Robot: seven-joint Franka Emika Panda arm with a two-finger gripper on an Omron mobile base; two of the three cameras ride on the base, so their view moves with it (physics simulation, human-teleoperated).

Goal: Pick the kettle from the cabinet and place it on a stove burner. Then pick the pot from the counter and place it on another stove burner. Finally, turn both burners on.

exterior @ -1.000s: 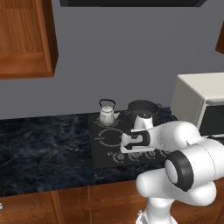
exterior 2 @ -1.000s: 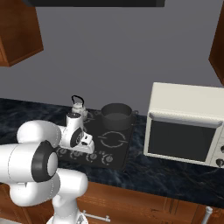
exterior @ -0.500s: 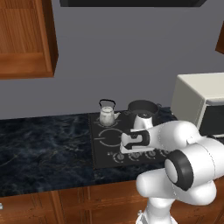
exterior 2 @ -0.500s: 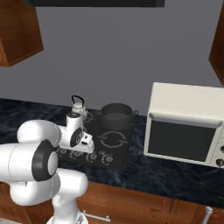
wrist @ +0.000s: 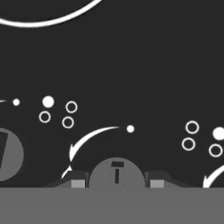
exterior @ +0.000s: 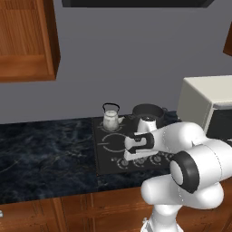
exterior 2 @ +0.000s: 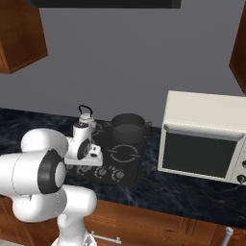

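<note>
While the kettle [exterior: 111, 120] and the pot [exterior 2: 128, 127] both stand on rear burners beyond the gripper [wrist: 116, 183], a grey knob [wrist: 116, 173] sits directly between its two fingertips [wrist: 78, 182]. The fingers are apart, one on each side of the knob, seemingly not yet clamping. I judge the next move is closing and turning it; the knob's marker points up along the view.

The table [exterior: 45, 149] is a dark blue-black marble-look top with pale veins, running along the grey wall above wooden drawer fronts. A flat black cooktop [exterior: 106, 156] with pale ring outlines is set into it. On the cooktop's far edge stand the kettle [exterior: 111, 118] to the left and the pot [exterior 2: 128, 128] to the right. A cream microwave [exterior 2: 204, 137] sits on the table at the right.
</note>
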